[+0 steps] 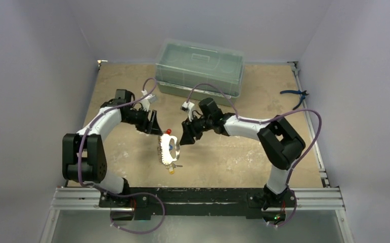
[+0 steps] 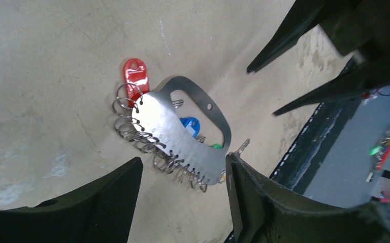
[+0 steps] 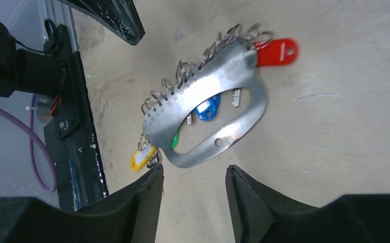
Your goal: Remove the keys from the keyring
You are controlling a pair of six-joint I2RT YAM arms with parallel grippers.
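On the table [image 1: 243,157], between the left gripper [image 1: 154,126] and the right gripper [image 1: 187,136], both seen spread with nothing pinched, the keyring [image 1: 166,153] is laid flat, its long axis run far-to-near, with the red key [image 1: 168,131] pointed away and the yellow key [image 1: 171,170] pointed toward the bases.

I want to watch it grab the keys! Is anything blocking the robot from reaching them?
Nothing visible is. The left end effector and right end effector are both open near the keyring, and the keys lie at least partly in sight on the table.
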